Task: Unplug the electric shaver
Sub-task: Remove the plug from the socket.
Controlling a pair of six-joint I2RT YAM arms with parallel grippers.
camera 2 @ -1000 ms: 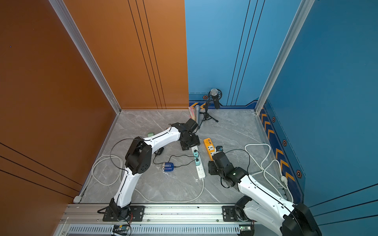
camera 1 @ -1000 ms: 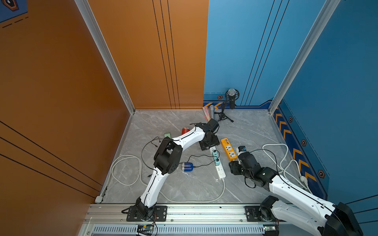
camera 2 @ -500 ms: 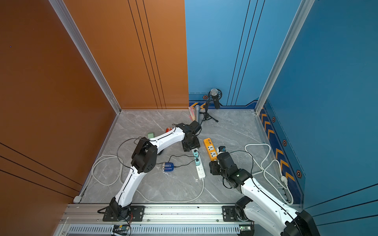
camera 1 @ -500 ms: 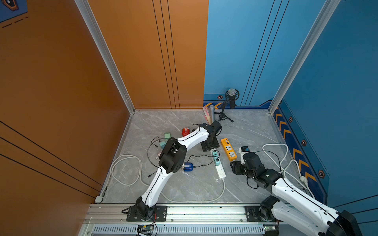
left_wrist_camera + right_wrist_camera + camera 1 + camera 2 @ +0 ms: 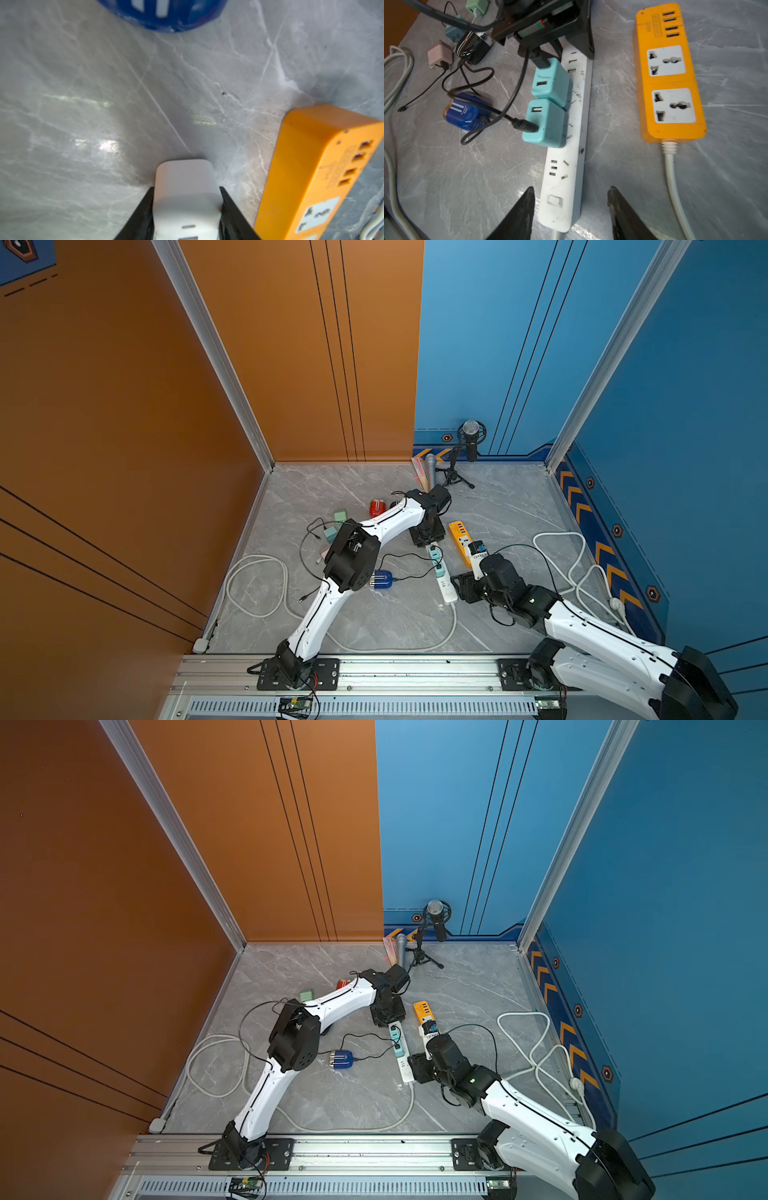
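The blue shaver (image 5: 382,580) lies on the gray table (image 5: 374,626). It is left of the white strip (image 5: 448,591) and close to the left arm's elbow. A black cord (image 5: 524,126) runs from the shaver to the strip. The cord's end is stuck in the side of the far plug, a teal block pushed into the strip. The near plug is teal too. It sits in the strip right in front of the far plug, touching it, and it also has a black cord in it.

The left gripper (image 5: 187,187) is at the far end of the strip. Its two black fingers (image 5: 143,212) press on both sides of that end. The strip fills all the room between them, so the left gripper is clamped on the strip.

The right gripper (image 5: 571,187) is at the near end of the strip, by the switch (image 5: 555,200). Its fingers stand apart, one on each side of the strip. Some table shows between each finger and the strip, so it holds nothing.

The orange strip (image 5: 668,83) lies just right of the white strip, not touching it. Its white wire (image 5: 671,176) comes out of its near end. A pink plug (image 5: 440,56) lies loose on the table, farther left. A microphone (image 5: 471,435) stands by the far wall.
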